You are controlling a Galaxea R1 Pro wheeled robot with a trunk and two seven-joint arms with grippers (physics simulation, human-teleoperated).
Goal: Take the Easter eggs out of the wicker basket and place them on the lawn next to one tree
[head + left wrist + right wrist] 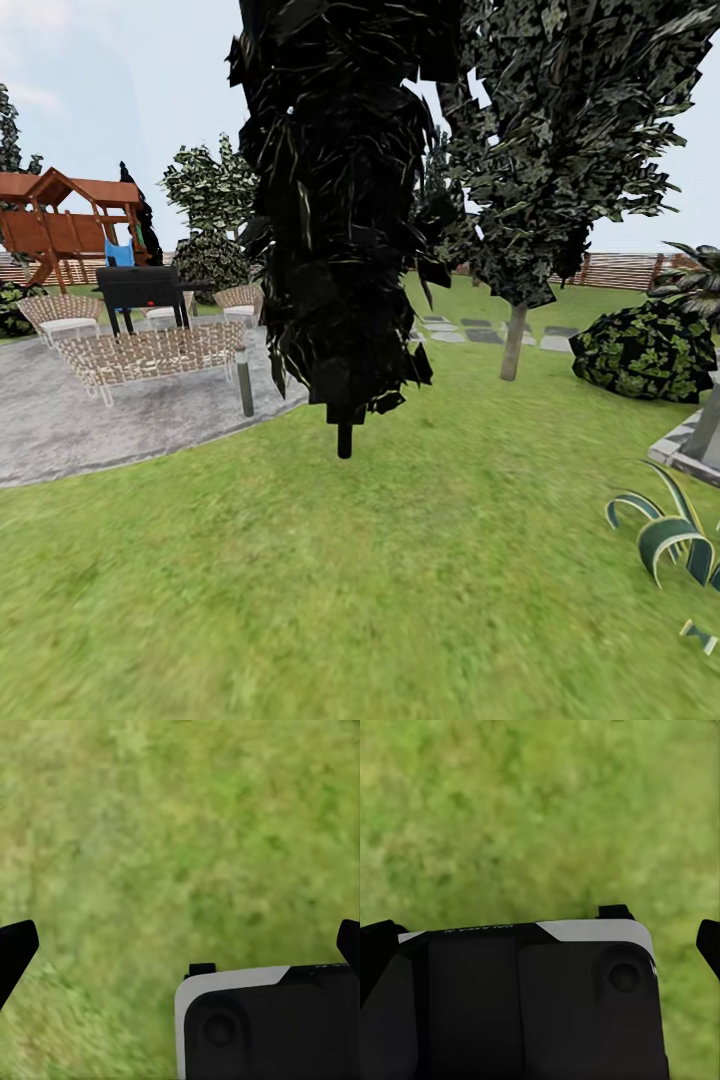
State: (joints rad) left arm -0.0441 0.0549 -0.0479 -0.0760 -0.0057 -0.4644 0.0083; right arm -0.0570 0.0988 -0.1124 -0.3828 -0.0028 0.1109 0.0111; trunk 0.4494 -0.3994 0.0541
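The lawn [400,560] spreads wide and green ahead of me. A tree [513,345] with a bare grey-brown trunk and leafy crown stands on it at the middle right. The Easter eggs and the wicker basket are out of view. My left gripper [180,945] hangs open over bare grass [172,832], its dark fingertips [15,952] far apart with nothing between them. My right gripper [544,945] is also open above grass [532,810], with one fingertip [709,945] at the frame edge. A black and white part of my own body [262,1027] sits below both.
A dark cone-shaped tree [340,200] on a thin stem stands close ahead. Left lies a grey patio [60,420] with wicker chairs [150,355], a black grill [142,290] and a short post [244,380]. A bush [645,350], a striped plant [670,530] and a stone kerb [680,445] are right.
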